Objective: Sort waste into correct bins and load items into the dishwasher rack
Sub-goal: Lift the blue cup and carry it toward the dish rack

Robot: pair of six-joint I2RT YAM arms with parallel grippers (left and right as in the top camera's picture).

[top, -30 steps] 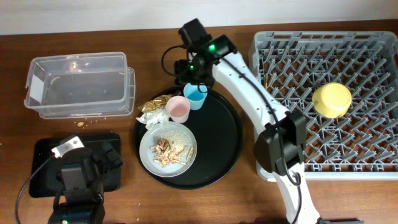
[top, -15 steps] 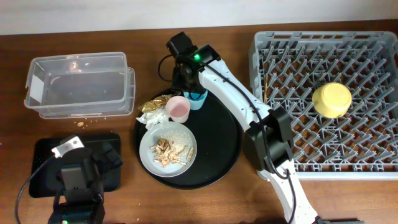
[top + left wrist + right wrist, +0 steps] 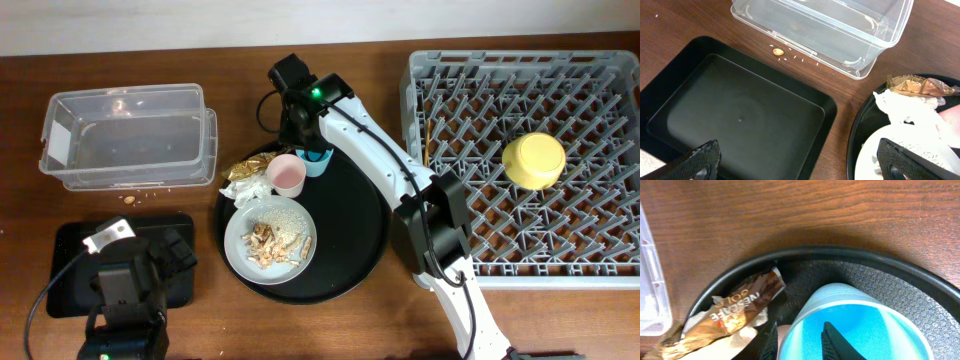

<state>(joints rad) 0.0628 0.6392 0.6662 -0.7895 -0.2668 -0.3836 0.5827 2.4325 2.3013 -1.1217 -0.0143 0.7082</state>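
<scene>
My right gripper (image 3: 310,142) (image 3: 800,337) is closing on the rim of the light-blue cup (image 3: 318,160) (image 3: 865,325), one finger inside and one outside. The cup stands at the back of the round black tray (image 3: 355,225). The pink cup (image 3: 287,175) stands beside it. The gold-brown wrapper (image 3: 243,168) (image 3: 735,312) and the white tissue (image 3: 252,190) (image 3: 910,112) lie at the tray's left edge. The grey plate (image 3: 240,255) holds food scraps (image 3: 272,240). My left gripper (image 3: 150,262) (image 3: 800,160) is open and empty over the black rectangular tray (image 3: 740,115).
The clear tub (image 3: 125,135) (image 3: 830,25) stands at the back left, with crumbs on the table before it. The grey dishwasher rack (image 3: 520,100) fills the right side. It holds the yellow bowl (image 3: 533,160), and chopsticks (image 3: 427,135) lie near its left edge.
My right arm moved down from above the light-blue cup onto its rim, then held still. The left arm has not moved.
</scene>
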